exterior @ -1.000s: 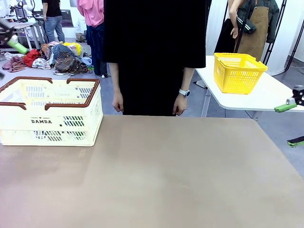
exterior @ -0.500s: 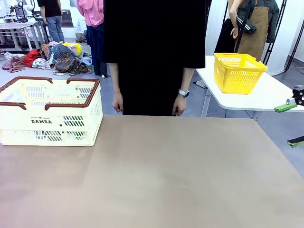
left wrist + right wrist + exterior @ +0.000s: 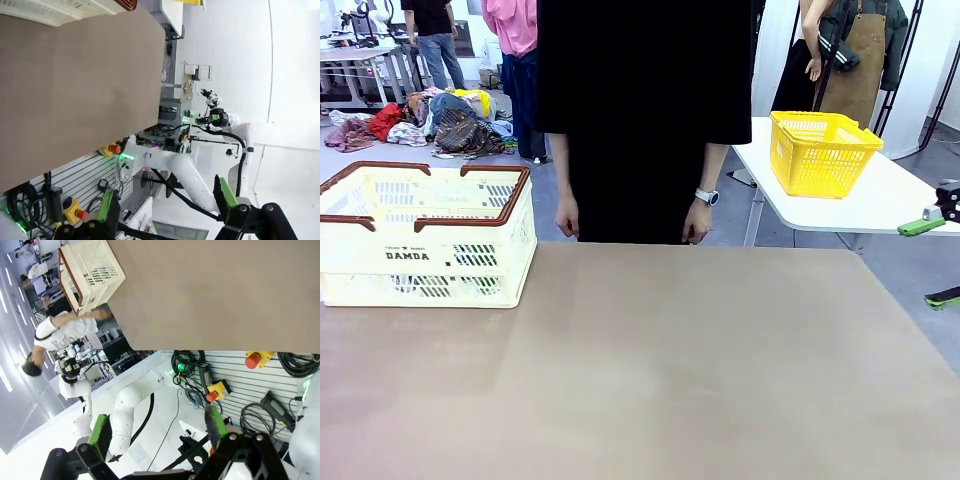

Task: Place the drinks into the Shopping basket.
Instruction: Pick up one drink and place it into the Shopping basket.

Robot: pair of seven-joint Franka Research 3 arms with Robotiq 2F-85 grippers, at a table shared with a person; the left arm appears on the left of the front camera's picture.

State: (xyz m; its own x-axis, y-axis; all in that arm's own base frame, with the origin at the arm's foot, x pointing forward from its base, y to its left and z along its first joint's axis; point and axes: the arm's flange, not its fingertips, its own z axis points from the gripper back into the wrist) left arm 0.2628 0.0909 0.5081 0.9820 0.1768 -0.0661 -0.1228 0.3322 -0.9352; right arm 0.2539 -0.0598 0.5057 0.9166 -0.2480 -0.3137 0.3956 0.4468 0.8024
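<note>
Front view, left edge of frame: the Shopping basket (image 3: 425, 235) stands upright on the brown table (image 3: 650, 370), cream slotted walls, brown rim and both brown handles folded down along the rim. Through the slots and over the rim nothing can be made out inside; the floor of the basket is hidden from this angle. Black print on the near wall reads "DAMDA", with a smaller line above it too fine to read.

Centre, far side of the table: a person in black stands with both hands hanging at the sides, a watch on one wrist.

Upper right of frame: a smaller yellow basket (image 3: 823, 152) sits on a separate white table (image 3: 880, 205) behind; its contents cannot be told.

Left wrist view: the left claw (image 3: 165, 202) rises from the bottom edge, green pads spread wide, nothing between them, touching nothing. A corner of the Shopping basket shows at the top left of that frame.

Right wrist view: the right claw (image 3: 157, 432) likewise released, pads far apart and bare. The Shopping basket (image 3: 90, 272) lies at the upper left of that frame, well apart from the claw.
</note>
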